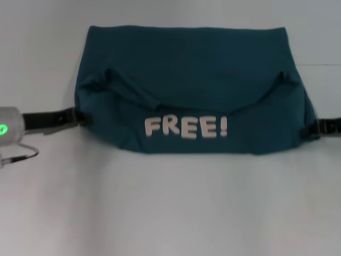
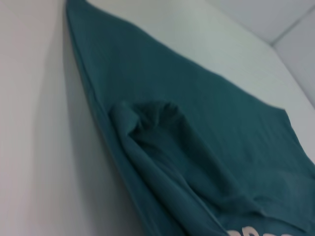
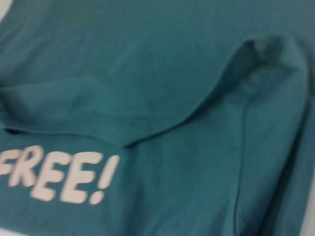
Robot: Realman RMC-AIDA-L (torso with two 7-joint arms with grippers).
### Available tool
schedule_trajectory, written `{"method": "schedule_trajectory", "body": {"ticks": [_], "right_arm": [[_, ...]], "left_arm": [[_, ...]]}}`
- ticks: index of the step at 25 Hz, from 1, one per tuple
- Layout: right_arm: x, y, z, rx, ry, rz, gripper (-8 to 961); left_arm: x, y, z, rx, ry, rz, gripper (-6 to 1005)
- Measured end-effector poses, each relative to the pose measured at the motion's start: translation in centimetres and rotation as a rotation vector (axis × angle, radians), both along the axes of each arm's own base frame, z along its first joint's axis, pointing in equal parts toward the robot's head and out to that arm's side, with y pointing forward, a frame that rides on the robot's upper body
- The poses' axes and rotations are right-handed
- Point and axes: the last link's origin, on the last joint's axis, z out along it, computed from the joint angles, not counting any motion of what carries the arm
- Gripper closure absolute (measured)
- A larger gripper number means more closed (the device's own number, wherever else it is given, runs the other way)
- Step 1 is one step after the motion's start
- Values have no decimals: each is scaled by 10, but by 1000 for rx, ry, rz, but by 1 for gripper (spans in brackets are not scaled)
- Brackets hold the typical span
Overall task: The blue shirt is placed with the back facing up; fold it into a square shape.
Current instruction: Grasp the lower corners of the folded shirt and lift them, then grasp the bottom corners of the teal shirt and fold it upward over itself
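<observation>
light: even, bright | shadows: soft | glare: slight | wrist views: blurred, out of focus

head view high, looking down; both wrist views close, sharing blue shirt [image 1: 186, 80] fold.

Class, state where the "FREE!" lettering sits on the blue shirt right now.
In the head view, the "FREE!" lettering lies on the near folded-over flap of the blue shirt, centred between the left gripper and right gripper.

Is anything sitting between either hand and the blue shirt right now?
Nothing visible. The left hand is right at the blue shirt's left edge and the right hand at its right edge, with only bare white table around them. No other object lies on or beside the cloth.
</observation>
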Motion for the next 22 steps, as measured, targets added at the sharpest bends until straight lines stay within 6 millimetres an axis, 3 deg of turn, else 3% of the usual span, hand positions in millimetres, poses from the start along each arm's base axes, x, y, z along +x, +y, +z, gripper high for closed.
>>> {"method": "schedule_trajectory", "body": {"ticks": [6,15,19,22], "right_arm": [[0,-40,17,-186,100,-51,911],[18,-96,25,-376,209,-146,911],[26,-105,29,-373,214,-167,910],[29,-102,31,-347,208,-166,910]], "left_arm": [[-15,-41,24,-176,-57,51,957],[-30,-103,39,-445,-84,100,957],[-34,-119,38,-527,-70,121,955],[-34,-119,38,-538,-62,121,954]]}}
